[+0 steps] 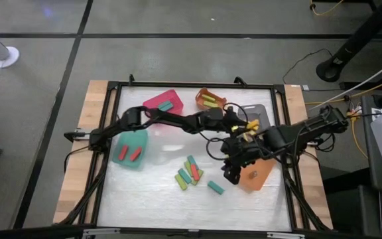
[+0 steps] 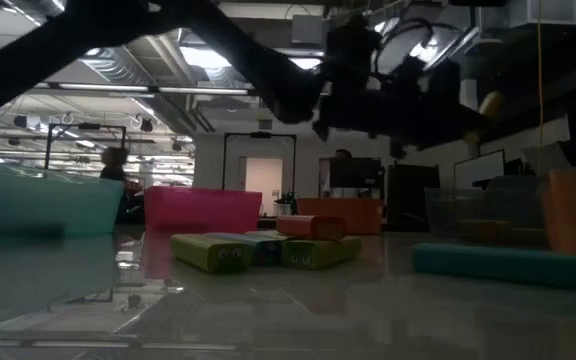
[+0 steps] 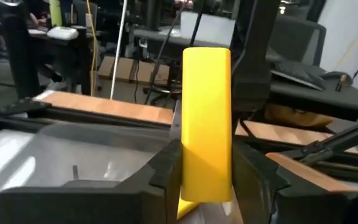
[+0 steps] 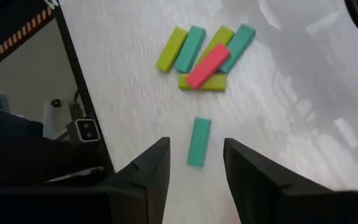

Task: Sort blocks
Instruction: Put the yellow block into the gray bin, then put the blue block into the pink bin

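My left gripper (image 1: 249, 126) (image 3: 207, 171) reaches over the table's far right part, above the grey bin (image 1: 260, 111), and is shut on a yellow block (image 3: 206, 118). My right gripper (image 1: 231, 174) (image 4: 196, 163) hangs open above a lone teal block (image 4: 199, 142) (image 1: 215, 187) that lies flat on the table. A small pile of green, teal and red blocks (image 1: 190, 174) (image 4: 207, 53) lies at the table's middle, the red one resting across the others. In the low view the pile (image 2: 258, 250) and the teal block (image 2: 498, 265) show on the tabletop. My left gripper pinches the yellow block between its two fingers (image 3: 166, 165) at the block's lower end (image 3: 205, 186). The block is lifted clear and stands out lengthwise past the fingertips. Its upper end (image 3: 207, 59) is free.
A teal bin (image 1: 131, 147) with two red blocks sits at the left, a pink bin (image 1: 164, 103) with a teal block and an orange bin (image 1: 211, 99) with yellow-green blocks at the far side. Another orange bin (image 1: 256, 176) stands right beside my right gripper. A black frame (image 1: 115, 133) rims the table.
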Available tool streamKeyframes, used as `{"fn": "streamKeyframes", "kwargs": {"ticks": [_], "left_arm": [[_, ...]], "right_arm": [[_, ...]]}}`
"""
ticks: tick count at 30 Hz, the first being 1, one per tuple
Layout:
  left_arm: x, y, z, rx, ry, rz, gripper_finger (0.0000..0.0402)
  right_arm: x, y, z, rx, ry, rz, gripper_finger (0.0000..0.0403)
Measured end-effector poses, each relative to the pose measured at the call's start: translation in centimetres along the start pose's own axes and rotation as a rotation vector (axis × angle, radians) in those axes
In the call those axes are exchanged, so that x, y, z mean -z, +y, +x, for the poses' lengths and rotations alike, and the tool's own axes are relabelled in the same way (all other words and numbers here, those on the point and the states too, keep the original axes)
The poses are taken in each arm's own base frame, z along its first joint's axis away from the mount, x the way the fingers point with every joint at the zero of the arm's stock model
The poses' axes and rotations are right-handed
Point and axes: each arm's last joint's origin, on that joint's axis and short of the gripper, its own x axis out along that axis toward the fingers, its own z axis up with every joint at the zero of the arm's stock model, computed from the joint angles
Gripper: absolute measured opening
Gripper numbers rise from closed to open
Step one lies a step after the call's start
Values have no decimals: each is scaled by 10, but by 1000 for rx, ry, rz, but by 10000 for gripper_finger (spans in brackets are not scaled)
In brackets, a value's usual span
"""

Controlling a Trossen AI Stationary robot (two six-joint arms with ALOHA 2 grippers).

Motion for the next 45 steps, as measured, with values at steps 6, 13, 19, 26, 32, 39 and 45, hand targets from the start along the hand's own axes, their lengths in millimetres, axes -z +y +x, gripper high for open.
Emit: {"fn": "streamKeyframes", "kwargs": {"ticks": [6, 13, 19, 26, 32, 39, 45], "left_arm": [[22, 4, 12, -6, 31, -4, 111], [32, 7, 11, -50, 138, -112, 114], [33, 14, 9, -73, 164, -187, 115], [33, 22, 8, -90, 172, -205, 166], [23, 19, 5, -84, 210, -231, 203], [-31, 26, -32, -100, 487, 7, 197], [-77, 24, -82, -80, 737, 120, 194]], "right_arm": [[9, 6, -1, -3, 21, 36, 151], [9, 5, -1, 9, 17, 36, 151], [9, 5, -1, 9, 17, 35, 151], [9, 5, -1, 5, 23, 35, 151], [9, 5, 0, 5, 23, 35, 151], [9, 5, 1, 8, 25, 69, 151], [12, 10, 20, 39, 60, 76, 151]]}}
